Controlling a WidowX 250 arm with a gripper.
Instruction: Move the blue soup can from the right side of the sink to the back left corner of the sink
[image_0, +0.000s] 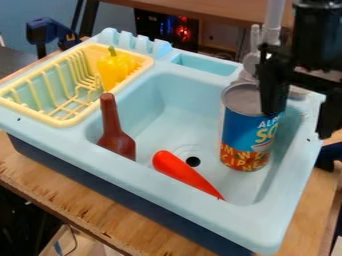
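Observation:
The black gripper (298, 122) hangs at the upper right with its two fingers wide apart. One finger overlaps the top right of a blue and orange can (244, 135); whether they touch is unclear. The can stands upright in the right part of the light blue sink (170, 95). Left of the can, a red-orange carrot-shaped object (184, 172) lies beside the drain. A brown bottle (115, 132) leans in the sink's left front part. In the yellow drying rack (41, 113) sits a yellow pepper (115, 68).
A faucet (272, 25) rises behind the sink's back edge, partly behind the arm. The sink unit rests on a wooden table (87, 207). A dark blue clamp (47, 31) is at the back left, and part of another blue object (328, 155) is at the right edge.

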